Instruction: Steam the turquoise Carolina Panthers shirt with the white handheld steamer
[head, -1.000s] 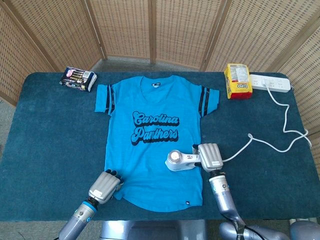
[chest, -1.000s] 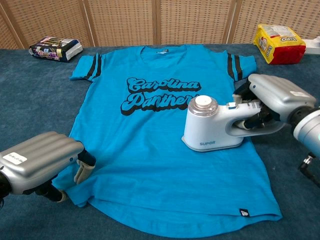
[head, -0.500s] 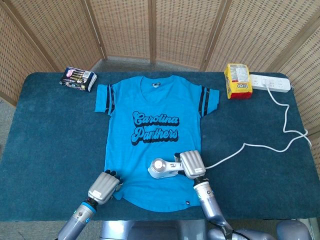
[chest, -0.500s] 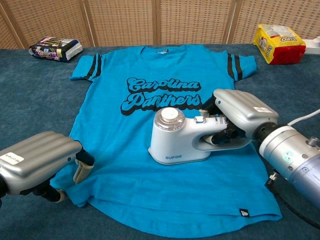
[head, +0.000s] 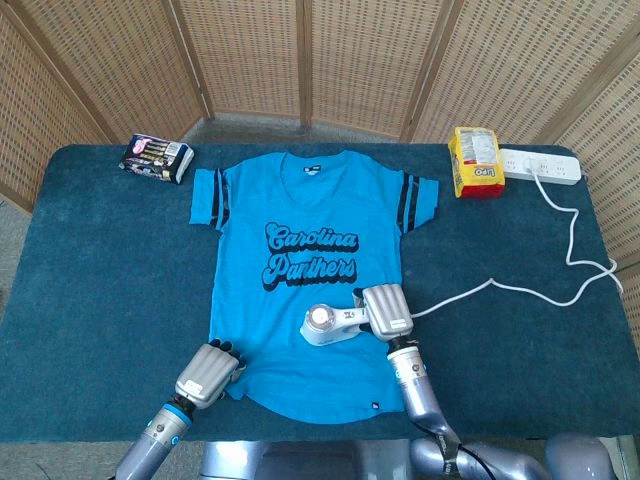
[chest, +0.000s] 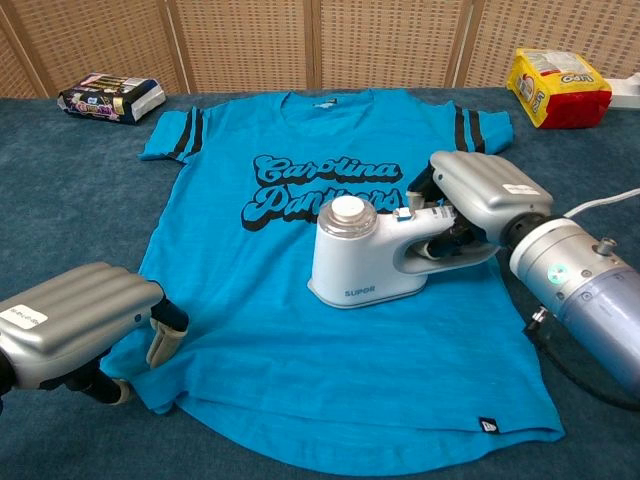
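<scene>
Shirt (head: 305, 300): turquoise, black "Carolina Panthers" script on the chest, dark stripes on both sleeves. Lies flat, front up, at the middle of the bench (head: 90, 270), collar far, hem near.

Steamer (chest: 362, 260): white, round cap on top, grey lettering on its side. Stands on the shirt just below the script, right of the shirt's middle, handle pointing right.

Right hand (chest: 478, 195): fingers wrapped around the steamer's handle, gripping it, at the shirt's right edge. Forearm runs to the near right.

Left hand (chest: 75, 322): at the shirt's near left corner, fingers curled down with their tips on the hem; whether cloth is pinched between them cannot be told from either view.

Cord (head: 520, 285): white, runs from the steamer across the bench to the right, then loops back to the far right.

Power strip (head: 541, 165): white, far right corner of the bench, the cord leading to it.

Yellow packet (head: 476, 162): red-and-yellow wrapper, far right, just left of the power strip.

Dark packet (head: 156, 157): dark printed wrapper, far left, beyond the left sleeve.

Screen (head: 330, 60): woven cane panels behind the bench.
</scene>
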